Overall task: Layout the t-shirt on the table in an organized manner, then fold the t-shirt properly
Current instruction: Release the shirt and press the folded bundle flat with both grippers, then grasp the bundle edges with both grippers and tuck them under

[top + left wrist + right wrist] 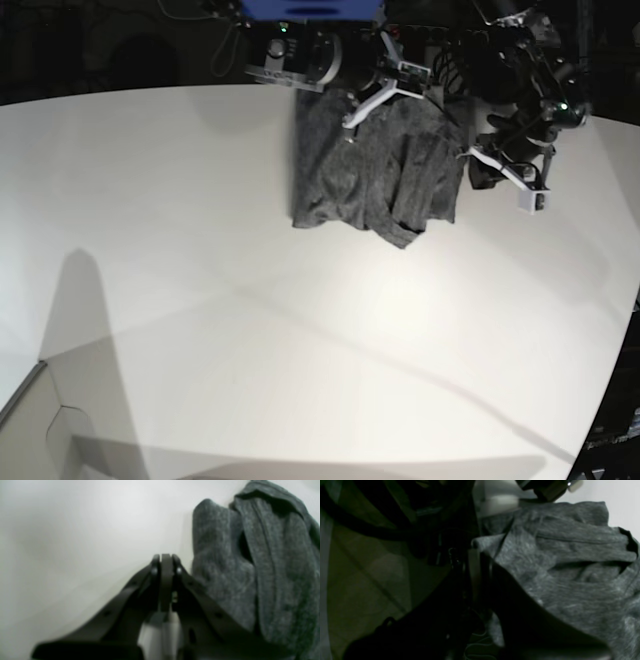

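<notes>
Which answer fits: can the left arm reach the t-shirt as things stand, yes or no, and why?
Probably yes. The left gripper is shut and holds nothing, close beside the t-shirt, with only bare table around it and nothing between them. It would have to open first.

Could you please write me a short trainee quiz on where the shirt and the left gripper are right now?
1. True or false: the dark heather-grey knit t-shirt lies spread flat in the middle of the matte white table.
2. Pick one. The left gripper is: A) open around a sleeve; B) shut on nothing, beside the shirt; C) out of every view.
3. Fill in: in the base view, the bunched shirt lies near the table's ____ edge.

Key: 1 false; 2 B; 3 far.
</notes>
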Motion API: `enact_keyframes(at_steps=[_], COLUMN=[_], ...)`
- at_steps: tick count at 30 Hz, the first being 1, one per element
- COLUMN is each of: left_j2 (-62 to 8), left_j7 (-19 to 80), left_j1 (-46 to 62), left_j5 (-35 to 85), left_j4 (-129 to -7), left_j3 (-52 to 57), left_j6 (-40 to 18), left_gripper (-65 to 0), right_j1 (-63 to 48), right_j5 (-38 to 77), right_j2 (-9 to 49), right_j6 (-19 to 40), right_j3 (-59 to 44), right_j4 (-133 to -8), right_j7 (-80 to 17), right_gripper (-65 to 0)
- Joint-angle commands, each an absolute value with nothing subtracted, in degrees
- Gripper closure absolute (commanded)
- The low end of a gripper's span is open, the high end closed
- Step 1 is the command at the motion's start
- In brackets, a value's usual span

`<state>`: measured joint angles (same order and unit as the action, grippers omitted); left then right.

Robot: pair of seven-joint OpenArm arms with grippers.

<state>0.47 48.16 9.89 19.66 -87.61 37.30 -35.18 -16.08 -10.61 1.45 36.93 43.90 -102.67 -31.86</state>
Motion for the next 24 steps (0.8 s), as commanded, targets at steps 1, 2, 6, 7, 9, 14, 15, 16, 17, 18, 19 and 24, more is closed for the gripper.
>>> enact_keyframes(at_steps=[1, 2, 6, 7, 9, 14, 15, 16, 17, 18, 19, 24], left_j2=[-0.84, -1.71, -4.79, -5.67, -7.43, -7.96, -7.87, -7.78, -7.34, -7.08, -6.73, -3.65], left_j7=[46.90, 46.90, 46.90, 46.90, 46.90, 46.90, 46.90, 46.99, 47.60, 48.66, 49.98, 51.82], left_j1=[9.63, 9.98, 11.91, 12.26, 13.05, 14.37, 14.64, 14.81, 14.90, 14.90, 14.64, 13.67], left_j5=[22.29, 24.13, 31.96, 33.89, 37.05, 41.98, 43.30, 44.88, 46.20, 47.16, 47.78, 45.41], left_j4=[-88.48, -88.48, -88.57, -88.66, -89.71, -94.99, -96.48, -98.07, -99.03, -99.65, -100.09, -100.00], left_j3=[37.49, 37.49, 37.49, 37.41, 37.14, 36.97, 36.88, 36.44, 35.65, 35.03, 34.33, 28.88], left_j6=[-35.38, -35.38, -35.38, -35.38, -35.30, -35.12, -35.12, -34.77, -34.68, -34.68, -34.68, -34.07], left_gripper=[-1.3, -1.4, -1.8, -1.9, -1.9, -2.3, -4.1, -7.2, -11.0, -15.6, -20.9, -39.8], right_j1=[-15.87, -15.78, -15.96, -15.96, -16.13, -17.54, -17.98, -18.15, -18.24, -18.42, -18.51, -18.42], right_j5=[-15.87, -15.87, -15.87, -15.87, -15.87, -15.87, -15.87, -15.87, -15.87, -15.87, -15.87, -15.87], right_j2=[-2.77, -2.77, -2.51, -2.51, -2.33, -1.27, -1.27, -1.27, -1.27, -1.19, -0.84, 0.48], right_j6=[32.57, 32.57, 32.75, 32.66, 32.66, 32.48, 32.48, 32.48, 32.48, 32.57, 32.57, 32.66], right_j3=[46.64, 46.64, 46.64, 46.46, 46.29, 44.00, 42.42, 40.84, 39.69, 38.64, 37.49, 31.25], right_j4=[-101.85, -101.85, -102.55, -103.25, -104.92, -108.53, -108.97, -109.49, -109.93, -110.11, -110.29, -110.29], right_j7=[-30.46, -30.46, -30.46, -30.46, -30.46, -30.55, -30.46, -30.46, -30.46, -30.46, -30.46, -30.46], right_gripper=[-7.7, -10.9, -19.5, -20.7, -22.2, -26.0, -27.1, -27.9, -28.2, -28.3, -28.4, -28.2])
